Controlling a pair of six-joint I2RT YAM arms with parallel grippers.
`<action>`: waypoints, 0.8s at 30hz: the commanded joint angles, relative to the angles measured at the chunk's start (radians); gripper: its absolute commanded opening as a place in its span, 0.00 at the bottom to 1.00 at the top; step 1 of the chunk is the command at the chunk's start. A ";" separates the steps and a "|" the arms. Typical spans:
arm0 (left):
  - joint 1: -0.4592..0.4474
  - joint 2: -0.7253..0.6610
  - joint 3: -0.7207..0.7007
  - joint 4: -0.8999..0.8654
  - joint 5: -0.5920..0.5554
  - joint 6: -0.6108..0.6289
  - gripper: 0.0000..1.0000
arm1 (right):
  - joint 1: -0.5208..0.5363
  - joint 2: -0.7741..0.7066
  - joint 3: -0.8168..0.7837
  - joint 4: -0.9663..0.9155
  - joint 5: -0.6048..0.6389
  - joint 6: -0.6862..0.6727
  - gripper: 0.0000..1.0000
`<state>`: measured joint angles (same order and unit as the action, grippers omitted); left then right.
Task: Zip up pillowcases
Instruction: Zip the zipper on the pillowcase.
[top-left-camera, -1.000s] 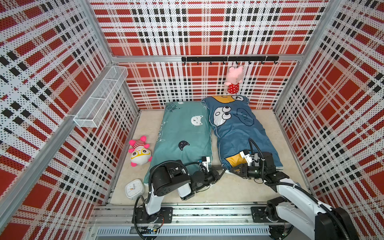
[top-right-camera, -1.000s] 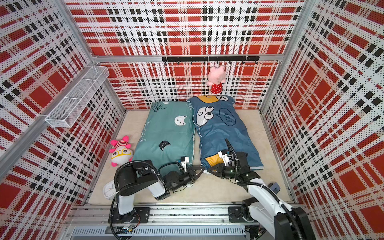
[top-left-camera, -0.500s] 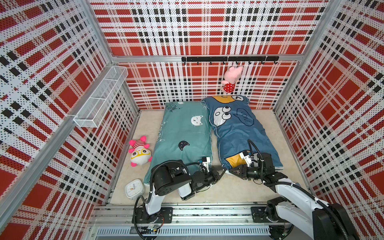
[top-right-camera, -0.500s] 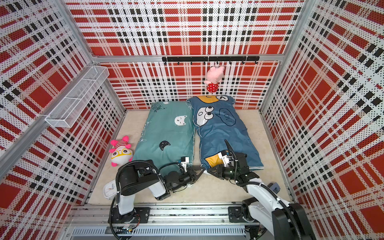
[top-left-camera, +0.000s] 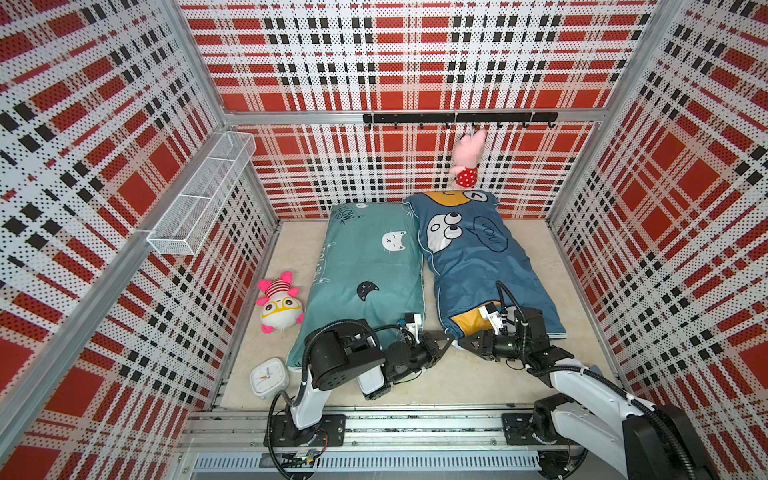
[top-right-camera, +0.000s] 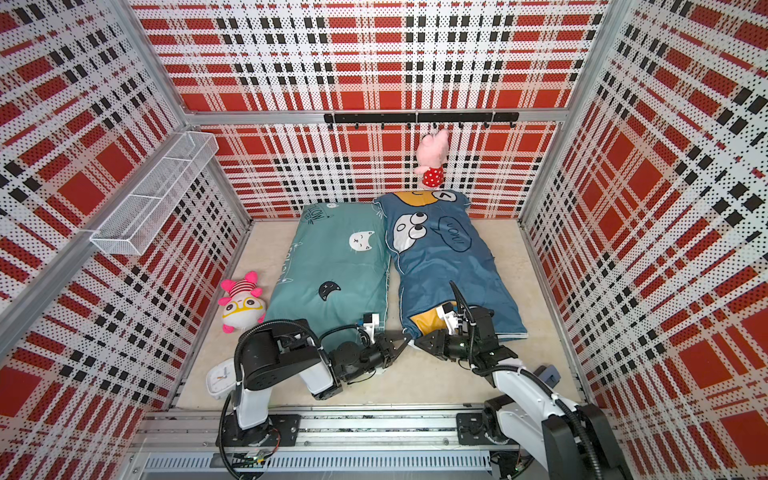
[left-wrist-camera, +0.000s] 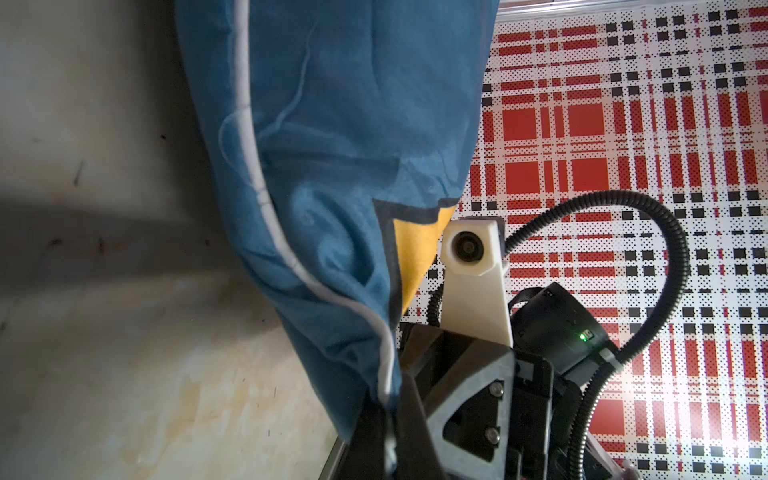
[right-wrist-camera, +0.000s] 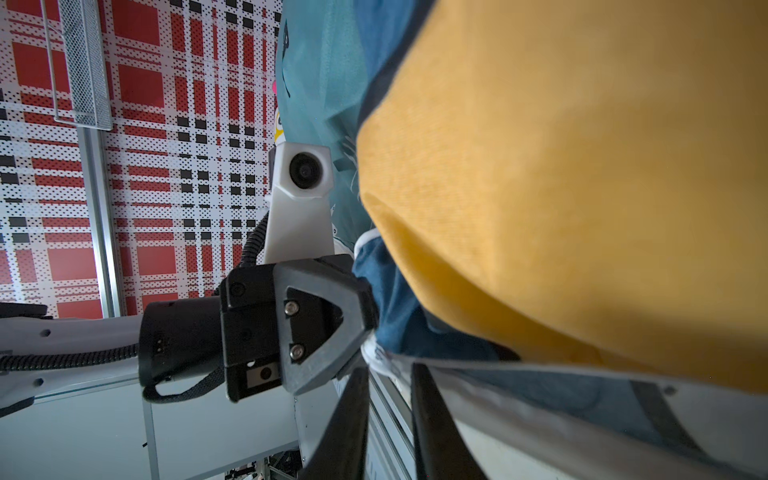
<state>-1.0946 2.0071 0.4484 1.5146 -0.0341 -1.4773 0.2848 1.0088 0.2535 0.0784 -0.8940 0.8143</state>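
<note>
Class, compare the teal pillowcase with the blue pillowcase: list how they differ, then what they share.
The teal pillowcase carries small cat faces; the blue pillowcase shows big googly-eyed faces. The left claw pinches the blue pillowcase's near corner; no claw grips the teal pillowcase. Both lie stuffed, side by side.

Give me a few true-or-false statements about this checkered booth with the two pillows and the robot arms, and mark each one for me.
1. The teal pillowcase and the blue pillowcase lie side by side on the floor. True.
2. The pink plush toy sits in the wire basket. False: it hangs from the black hook rail on the back wall.
3. The left gripper has its fingers shut on the blue pillowcase's near corner. True.
4. The white clock lies on top of the teal pillowcase. False: it lies on the floor, beside that pillowcase's near corner.
</note>
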 joint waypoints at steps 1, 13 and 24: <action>-0.008 0.022 0.017 0.055 0.002 0.001 0.00 | 0.015 0.008 -0.008 0.044 -0.013 0.014 0.22; -0.013 0.031 0.024 0.050 0.003 0.000 0.00 | 0.017 0.004 -0.010 0.052 0.010 0.014 0.16; -0.014 0.026 0.023 0.047 0.004 0.003 0.00 | 0.016 0.007 -0.007 0.035 0.026 0.002 0.07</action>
<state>-1.0996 2.0228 0.4610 1.5181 -0.0345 -1.4803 0.2928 1.0164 0.2497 0.1024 -0.8772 0.8284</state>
